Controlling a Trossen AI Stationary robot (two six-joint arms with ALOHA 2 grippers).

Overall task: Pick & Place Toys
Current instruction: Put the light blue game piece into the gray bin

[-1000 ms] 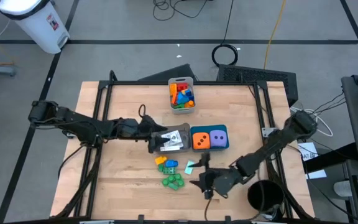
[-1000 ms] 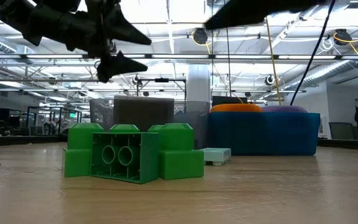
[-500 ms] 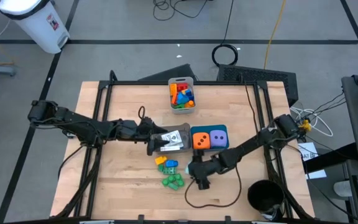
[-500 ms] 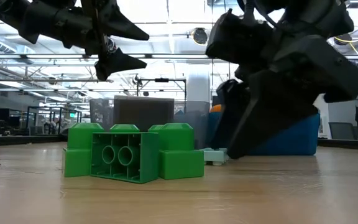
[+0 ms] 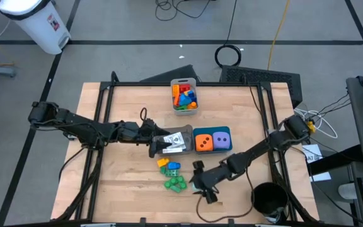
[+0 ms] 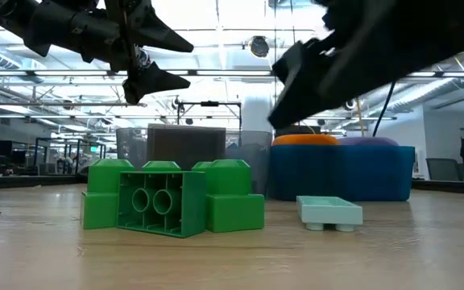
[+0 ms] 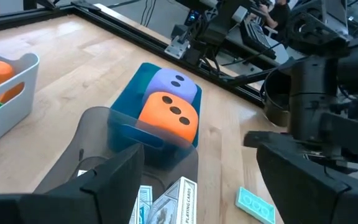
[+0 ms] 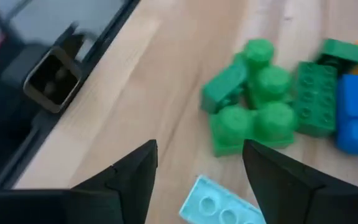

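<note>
A pale teal flat brick point(image 6: 329, 211) lies on the table; in the right wrist view it point(image 8: 219, 202) sits between my right gripper's point(image 8: 201, 180) open fingers. That gripper point(image 5: 198, 180) hovers above it without touching, just right of a cluster of green bricks point(image 5: 175, 183) point(image 8: 253, 106). Blue and yellow bricks point(image 5: 167, 166) lie beyond the green ones. My left gripper point(image 5: 158, 144) point(image 7: 197, 180) is open and empty above the grey bin point(image 5: 175, 142), which holds cards. An orange die point(image 7: 168, 116) and a purple die point(image 7: 173, 84) sit in the teal bin point(image 5: 212, 150).
A pale grey bin point(image 5: 184, 96) with several bright bricks stands at the table's far middle. A black frame point(image 5: 106, 85) runs around the table. A dark round container point(image 5: 268, 200) stands on the table at the near right corner. Bare wood lies at the left and near the front edge.
My right gripper dropped onto the pale teal brick, then rose and drew back toward the table's near edge. The brick has slid along the table toward the near edge and lies flat, clear of the green bricks. My left arm has kept still.
</note>
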